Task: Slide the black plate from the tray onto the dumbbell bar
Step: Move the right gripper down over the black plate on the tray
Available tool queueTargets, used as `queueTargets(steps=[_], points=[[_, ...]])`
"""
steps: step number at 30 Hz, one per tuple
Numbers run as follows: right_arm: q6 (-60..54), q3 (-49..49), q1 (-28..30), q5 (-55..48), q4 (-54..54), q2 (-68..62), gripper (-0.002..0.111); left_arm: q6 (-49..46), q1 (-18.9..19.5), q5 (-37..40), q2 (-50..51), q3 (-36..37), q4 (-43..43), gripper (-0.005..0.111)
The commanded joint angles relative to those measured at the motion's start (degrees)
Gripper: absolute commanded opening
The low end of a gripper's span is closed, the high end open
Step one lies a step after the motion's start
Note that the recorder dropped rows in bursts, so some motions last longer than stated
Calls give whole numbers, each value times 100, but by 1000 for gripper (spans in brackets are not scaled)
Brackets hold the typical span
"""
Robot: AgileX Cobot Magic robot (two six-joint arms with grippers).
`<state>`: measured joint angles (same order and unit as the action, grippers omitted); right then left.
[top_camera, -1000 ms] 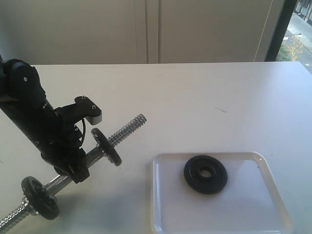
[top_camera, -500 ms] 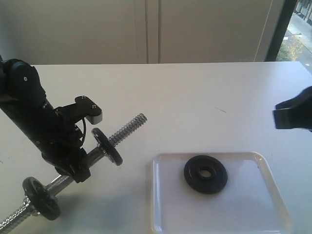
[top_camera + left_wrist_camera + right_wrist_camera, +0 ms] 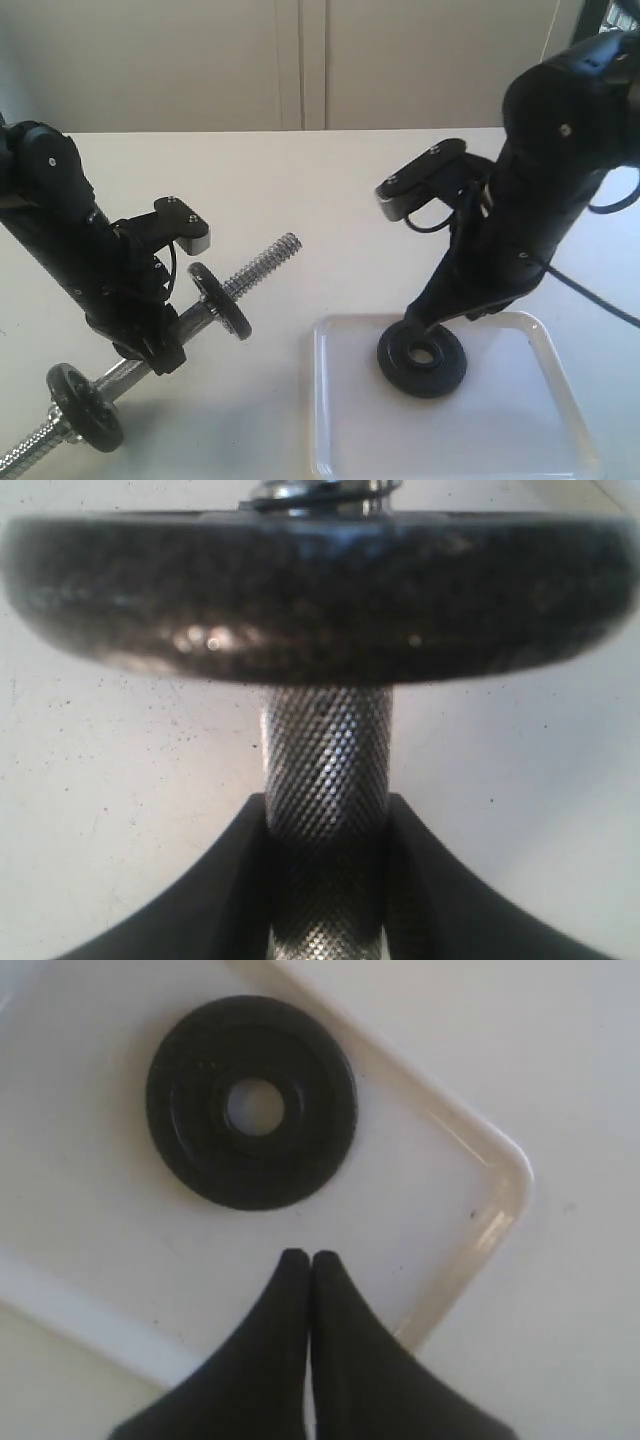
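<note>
Black-on-white, the black plate [image 3: 252,1102] lies flat in the tray [image 3: 478,1222], near the right gripper [image 3: 309,1260], whose tips are pressed together. These should be parted to straddle its rim. The dumbbell bar [image 3: 327,750] is clamped by the left gripper [image 3: 327,815].

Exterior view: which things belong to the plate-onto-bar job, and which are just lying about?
Job:
- black plate, lying in the tray
- dumbbell bar, gripped by the left claw
- right claw, shut, above the tray

Just there:
- table
- wall panels behind
</note>
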<state>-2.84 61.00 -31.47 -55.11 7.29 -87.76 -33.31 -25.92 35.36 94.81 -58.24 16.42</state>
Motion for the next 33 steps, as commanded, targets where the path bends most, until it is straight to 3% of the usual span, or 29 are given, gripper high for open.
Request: queueTargets(steps=[1, 14, 16, 22, 33], points=[[71, 54, -75, 330, -347, -338, 0, -9, -4, 8, -289, -110, 329, 0], [586, 54, -75, 633, -407, -464, 4, -9, -4, 8, -289, -110, 329, 0], [586, 54, -75, 702, -407, -464, 10, -9, -4, 8, -289, -110, 329, 0], [-226, 54, -75, 658, -918, -464, 42, -9, -4, 8, -289, -110, 329, 0], [7, 54, -75, 914, -920, -464, 44, -9, -4, 8, -289, -110, 329, 0]])
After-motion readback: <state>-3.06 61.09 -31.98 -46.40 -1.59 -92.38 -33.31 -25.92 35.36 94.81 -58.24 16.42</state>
